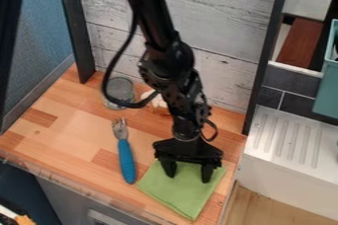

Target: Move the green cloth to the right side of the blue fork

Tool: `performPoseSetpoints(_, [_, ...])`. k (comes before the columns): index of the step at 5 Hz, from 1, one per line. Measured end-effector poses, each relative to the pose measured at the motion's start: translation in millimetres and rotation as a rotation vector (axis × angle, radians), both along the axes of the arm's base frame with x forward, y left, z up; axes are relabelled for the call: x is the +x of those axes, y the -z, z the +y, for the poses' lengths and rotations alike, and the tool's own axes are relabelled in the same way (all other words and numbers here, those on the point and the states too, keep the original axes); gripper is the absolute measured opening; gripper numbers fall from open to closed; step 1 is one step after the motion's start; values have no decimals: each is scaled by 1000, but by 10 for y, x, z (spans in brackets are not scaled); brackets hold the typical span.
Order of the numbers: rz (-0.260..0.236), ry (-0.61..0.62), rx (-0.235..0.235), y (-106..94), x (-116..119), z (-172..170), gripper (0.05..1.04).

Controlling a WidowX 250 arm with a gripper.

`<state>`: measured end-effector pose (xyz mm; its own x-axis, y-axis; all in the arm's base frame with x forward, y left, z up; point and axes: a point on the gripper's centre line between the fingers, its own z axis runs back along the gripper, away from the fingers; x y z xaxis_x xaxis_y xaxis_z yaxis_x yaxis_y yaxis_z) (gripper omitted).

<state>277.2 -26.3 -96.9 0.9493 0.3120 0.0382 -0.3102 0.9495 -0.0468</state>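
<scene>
Wood-block counter (59,113) is running under and around the jaws. Plank wall (218,21) is rising behind them, and a white ridged drainboard (284,140) is sitting off to their right in view. Black gripper (189,178) is hanging over the green cloth (175,197), jaws standing apart, apparently not pinching any fabric; can't tell whether the tips are touching it. Cloth is lying flat, right below the jaws and spreading out from them toward the camera. Blue fork (127,157) is lying left of the jaws, metal tines pointing away from the camera, handle end coming near the cloth's left corner. Glass container (119,91) is standing behind and left of the jaws. Pale item (158,104) is showing past the arm (168,61), also behind and left of them, ID unclear.

Progress: cloth is already sitting on the right side of the fork as viewed, so placement is looking done or very nearly. Open jaws right over it are fitting a finished release; they'd be fitting a pre-grasp pose too, and this moment alone isn't settling which. If it's a release, only backing off is remaining: jaws going straight up, not snagging the fabric. No further sideways shift is seeming needed, since the cloth is meeting the goal where it's lying, below the jaws.
</scene>
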Motion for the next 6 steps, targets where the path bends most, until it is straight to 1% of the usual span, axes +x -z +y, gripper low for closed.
performPoseSetpoints(1, [-1,-75,5,-11,42,225,1001])
performPoseSetpoints(2, [-3,-165,-1,-27,118,482,1001])
performPoseSetpoints(3, [-1,-224,17,-33,130,666,1001])
performPoseSetpoints(5, [13,-366,58,-33,40,1091,1001])
performPoseSetpoints(6, [14,-393,55,-34,24,1153,1001])
